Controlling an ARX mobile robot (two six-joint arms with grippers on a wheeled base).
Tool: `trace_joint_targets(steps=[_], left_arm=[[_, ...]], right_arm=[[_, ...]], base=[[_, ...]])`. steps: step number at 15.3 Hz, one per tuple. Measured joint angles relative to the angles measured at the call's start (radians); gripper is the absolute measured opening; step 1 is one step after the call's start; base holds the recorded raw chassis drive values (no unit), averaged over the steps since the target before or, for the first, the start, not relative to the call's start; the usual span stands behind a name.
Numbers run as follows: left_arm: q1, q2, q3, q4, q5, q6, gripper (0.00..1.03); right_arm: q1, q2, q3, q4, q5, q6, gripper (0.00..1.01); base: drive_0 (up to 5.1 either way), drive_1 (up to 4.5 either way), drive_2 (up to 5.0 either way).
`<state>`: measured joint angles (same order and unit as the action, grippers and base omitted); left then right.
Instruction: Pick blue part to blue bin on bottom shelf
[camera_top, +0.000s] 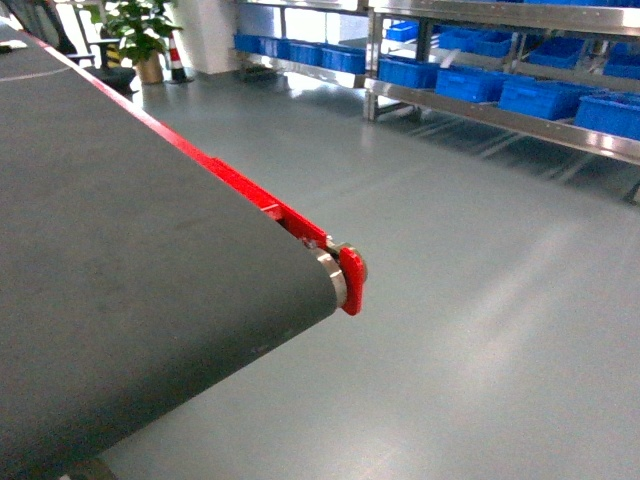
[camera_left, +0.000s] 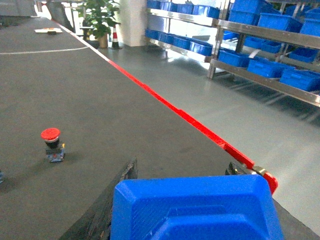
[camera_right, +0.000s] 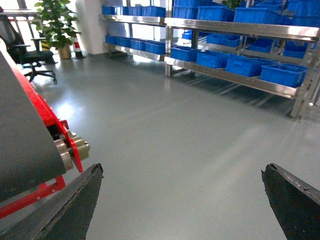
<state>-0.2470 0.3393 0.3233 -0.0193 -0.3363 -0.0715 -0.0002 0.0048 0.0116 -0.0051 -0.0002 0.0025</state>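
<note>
Blue part (camera_left: 197, 210): fills the bottom of the left wrist view, right at the left tool, over the near end of the dark belt surface (camera_left: 75, 100); not visible in the head view
Left tool (camera_left: 165, 222): one dark finger (camera_left: 117, 197) shows against the part's left side; the other shows in part at its right side, so the part looks held, jaws set about as wide as the part
Right tool (camera_right: 182, 200): jaws spread wide, nothing between them, only grey floor (camera_right: 175, 125) beyond; it hangs off the end of the belt, beside the red end bracket (camera_right: 75, 152)
How the part will handle: judged to be moulded rigid plastic, light and stiff, with smooth sloped faces that could slide in a pinch; the flat side walls look the safest hold, not the bevelled top
Blue bins (camera_top: 540, 95): rows of them on the steel racks across the floor, well apart from the belt
Bottom shelf (camera_right: 235, 80): the lowest steel tier with bins that I can make out; roller tracks are too far off to tell
Which bin is meant: cannot tell from here
Stage: my reading is that the part is in hand and the carry across to the rack is yet to come
Risk: a tilt of the part in the jaws on the way
Other: red push-button switch (camera_left: 51, 144) stands upright on the belt, apart from the part
</note>
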Motion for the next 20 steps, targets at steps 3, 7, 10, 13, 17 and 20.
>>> trace_joint_targets(steps=[3, 7, 10, 13, 17, 20], left_arm=[[0.000, 0.000, 0.000, 0.000, 0.000, 0.000, 0.44], [0.000, 0.000, 0.000, 0.000, 0.000, 0.000, 0.44], [0.000, 0.000, 0.000, 0.000, 0.000, 0.000, 0.44], [0.000, 0.000, 0.000, 0.000, 0.000, 0.000, 0.44], [0.000, 0.000, 0.000, 0.000, 0.000, 0.000, 0.44], [0.000, 0.000, 0.000, 0.000, 0.000, 0.000, 0.43]], right_arm=[[0.000, 0.000, 0.000, 0.000, 0.000, 0.000, 0.98], [0.000, 0.000, 0.000, 0.000, 0.000, 0.000, 0.98], [0.000, 0.000, 0.000, 0.000, 0.000, 0.000, 0.98], [0.000, 0.000, 0.000, 0.000, 0.000, 0.000, 0.98], [0.000, 0.000, 0.000, 0.000, 0.000, 0.000, 0.98], [0.000, 0.000, 0.000, 0.000, 0.000, 0.000, 0.98]], base=[[-1.5, -1.53, -1.5], [-1.6, -1.57, -1.6], [-1.6, -1.62, -1.6], [-1.6, -1.56, -1.6], [-1.6, -1.59, -1.6], [-1.6, -1.60, -1.6]])
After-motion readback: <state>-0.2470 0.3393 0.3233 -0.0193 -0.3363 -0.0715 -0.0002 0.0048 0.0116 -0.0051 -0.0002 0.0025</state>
